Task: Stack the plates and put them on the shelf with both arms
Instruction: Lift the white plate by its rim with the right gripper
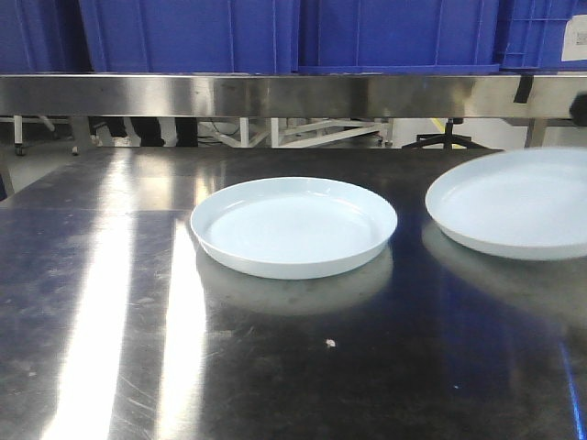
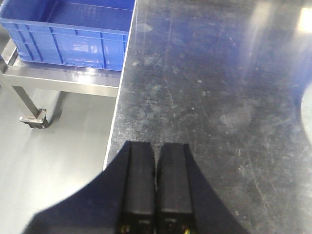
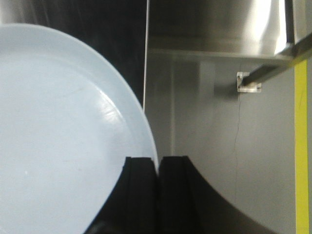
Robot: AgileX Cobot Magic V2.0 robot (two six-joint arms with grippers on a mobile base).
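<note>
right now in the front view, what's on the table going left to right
shiny steel table → centre plate → right plate, cut off at the frame edge

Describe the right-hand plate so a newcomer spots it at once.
Look at the steel table below the blue crates. Two pale plates show there; yours is the right-hand plate, running off the front view's edge. Unlike the centre plate, which lies free, its rim is pinched by the right gripper.

A steel table [image 1: 138,348] bears a centre plate [image 1: 293,227] and a right plate [image 1: 514,203].
</note>
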